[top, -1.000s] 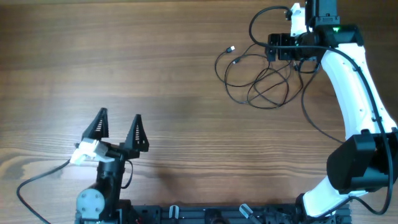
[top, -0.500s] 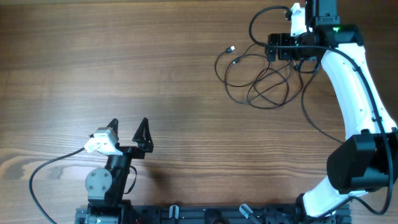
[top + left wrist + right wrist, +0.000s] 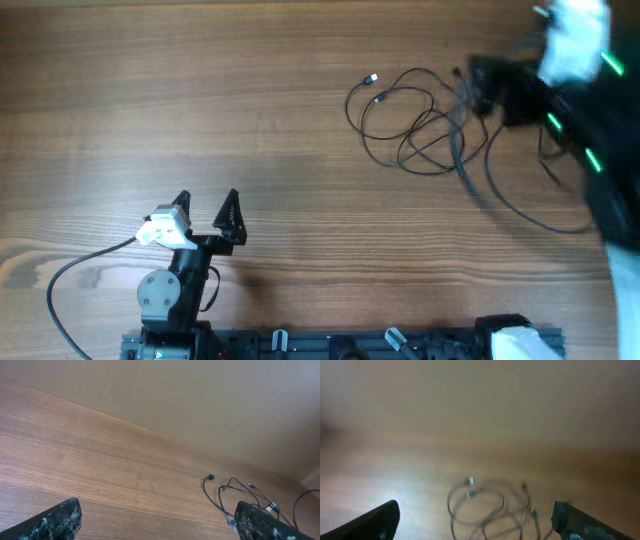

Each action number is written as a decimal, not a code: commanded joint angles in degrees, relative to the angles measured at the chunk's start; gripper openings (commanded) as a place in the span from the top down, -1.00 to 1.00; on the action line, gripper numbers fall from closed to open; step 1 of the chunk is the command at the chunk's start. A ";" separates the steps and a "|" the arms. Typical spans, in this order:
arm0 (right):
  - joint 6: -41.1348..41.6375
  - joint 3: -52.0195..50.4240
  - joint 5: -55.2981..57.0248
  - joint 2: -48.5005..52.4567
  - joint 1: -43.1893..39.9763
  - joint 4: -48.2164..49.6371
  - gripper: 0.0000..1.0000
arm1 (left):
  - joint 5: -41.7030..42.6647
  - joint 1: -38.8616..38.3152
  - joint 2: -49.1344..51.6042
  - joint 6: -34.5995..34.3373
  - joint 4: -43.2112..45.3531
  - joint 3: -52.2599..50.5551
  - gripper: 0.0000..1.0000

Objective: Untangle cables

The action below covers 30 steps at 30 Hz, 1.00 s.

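Noted cables [image 3: 410, 125] tangled near surface's [image 3: 200, 90] far right corner, ungripped. Found left end effector [image 3: 206, 198] and right end effector [image 3: 475, 510] open, empty. Judged retreat step; next the right gripper keeps drawing back.

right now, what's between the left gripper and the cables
Only bare wooden table. The overhead view shows nothing lying between the open left gripper and the cables; the left wrist view agrees.

blurred cables [image 3: 490, 510], table [image 3: 395, 470], spread fingertips [image 3: 380, 520]
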 commanded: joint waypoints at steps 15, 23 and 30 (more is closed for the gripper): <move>-2.75 -39.47 -1.70 -55.91 -1.22 17.44 -0.99 | -0.57 -0.26 -0.13 0.72 -0.55 -0.13 -1.00; -2.73 -74.49 -2.49 -65.99 -1.29 68.98 -0.99 | -0.57 -0.26 -0.13 0.72 -0.55 -0.13 -1.00; -2.45 -90.12 2.58 -66.01 -1.27 81.77 -0.99 | -0.57 -0.26 -0.13 0.72 -0.55 -0.13 -1.00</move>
